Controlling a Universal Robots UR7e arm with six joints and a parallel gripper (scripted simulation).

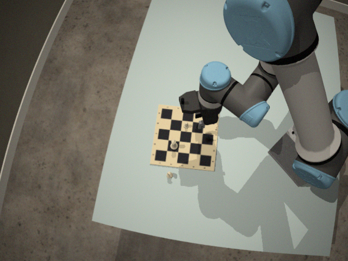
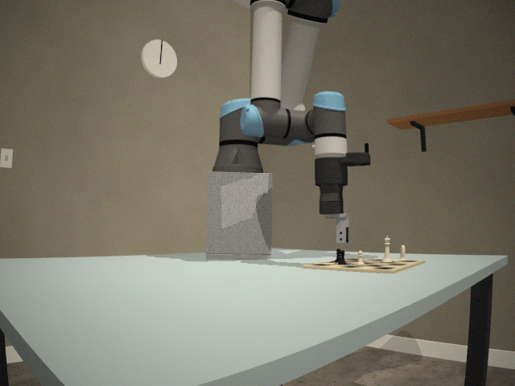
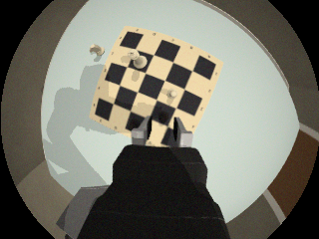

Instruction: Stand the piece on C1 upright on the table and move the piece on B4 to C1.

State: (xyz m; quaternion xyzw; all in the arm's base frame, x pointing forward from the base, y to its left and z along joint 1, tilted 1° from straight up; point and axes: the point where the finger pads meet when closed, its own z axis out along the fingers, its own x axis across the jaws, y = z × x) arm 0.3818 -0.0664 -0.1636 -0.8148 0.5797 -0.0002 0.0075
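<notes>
The chessboard (image 1: pixel 184 137) lies on the pale table. My gripper (image 1: pixel 200 124) hangs open and empty above the board's far right part, only a little above the pieces; it also shows in the side view (image 2: pixel 341 234) and in the wrist view (image 3: pixel 159 134). A black piece (image 1: pixel 207 138) stands near the board's right edge, and in the side view (image 2: pixel 340 256) it is below the fingers. A small white pawn (image 1: pixel 186 125) and a tall white piece (image 1: pixel 174 144) stand upright on the board. A cream piece (image 1: pixel 169 174) stands upright on the table just off the board's near edge.
The arm's grey base block (image 2: pixel 239 215) stands on the table behind the board. The arm's elbow (image 1: pixel 254 112) reaches over the table right of the board. A wooden shelf (image 2: pixel 451 116) is on the wall behind.
</notes>
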